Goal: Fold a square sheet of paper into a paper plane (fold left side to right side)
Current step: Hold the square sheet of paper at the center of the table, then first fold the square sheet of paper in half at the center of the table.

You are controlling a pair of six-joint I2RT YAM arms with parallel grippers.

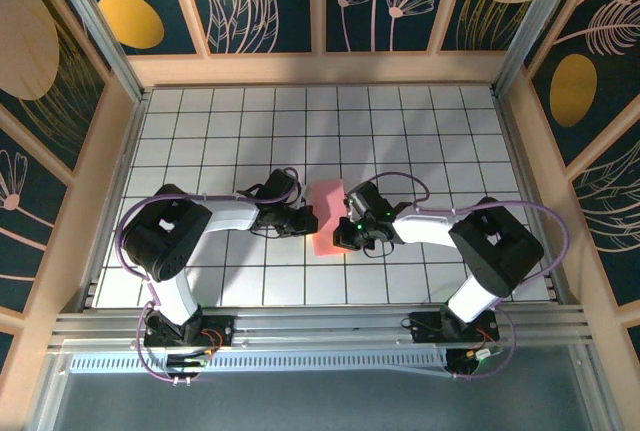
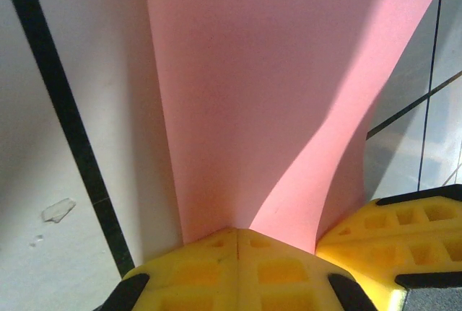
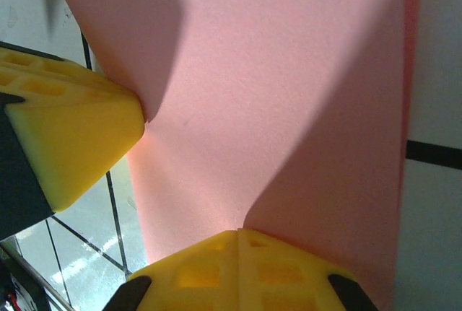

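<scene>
At the middle of the tiled table, the salmon-pink sheet of paper lies folded into a narrow strip between both grippers. The left gripper has its yellow fingers closed together, tips at the paper's edge. The right gripper is likewise closed, apparently pinching the paper.

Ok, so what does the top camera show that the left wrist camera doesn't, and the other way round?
Top view: the left gripper and right gripper sit on either side of the paper, which lies as a narrow strip on the table. Left wrist view: close up, the left fingers are shut together on the paper's edge, and there is a small scuff on the table. Both views share the pink paper and the white tiled table.
</scene>
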